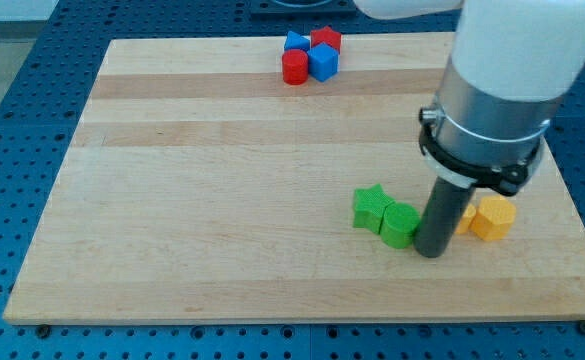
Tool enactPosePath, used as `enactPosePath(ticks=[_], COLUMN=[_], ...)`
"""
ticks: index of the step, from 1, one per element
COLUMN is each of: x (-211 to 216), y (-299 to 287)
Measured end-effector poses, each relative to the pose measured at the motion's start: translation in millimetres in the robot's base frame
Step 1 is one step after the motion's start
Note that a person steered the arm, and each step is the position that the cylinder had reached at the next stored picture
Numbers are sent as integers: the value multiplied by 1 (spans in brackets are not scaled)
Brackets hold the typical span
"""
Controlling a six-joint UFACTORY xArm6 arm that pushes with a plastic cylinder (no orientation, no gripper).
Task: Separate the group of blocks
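Observation:
My tip (432, 251) rests on the board near the view's lower right, touching the right side of a green cylinder (399, 224). A green star (371, 207) sits against the cylinder's left. A yellow block (492, 216) lies just right of the rod, partly hidden by it; another yellow piece may be behind the rod. At the view's top a tight cluster holds a red cylinder (294, 67), a blue cube (323, 62), a red star (325, 40) and a blue block (295, 43).
The wooden board (222, 180) lies on a blue perforated table. The arm's white and grey body (492, 90) covers the board's upper right. The board's bottom edge is close below my tip.

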State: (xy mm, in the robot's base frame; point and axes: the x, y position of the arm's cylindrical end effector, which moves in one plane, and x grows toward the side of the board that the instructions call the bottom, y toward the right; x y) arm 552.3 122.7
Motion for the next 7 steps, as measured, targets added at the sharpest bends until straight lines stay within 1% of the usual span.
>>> enactPosePath(ticks=[7], x=[-72], y=[-92])
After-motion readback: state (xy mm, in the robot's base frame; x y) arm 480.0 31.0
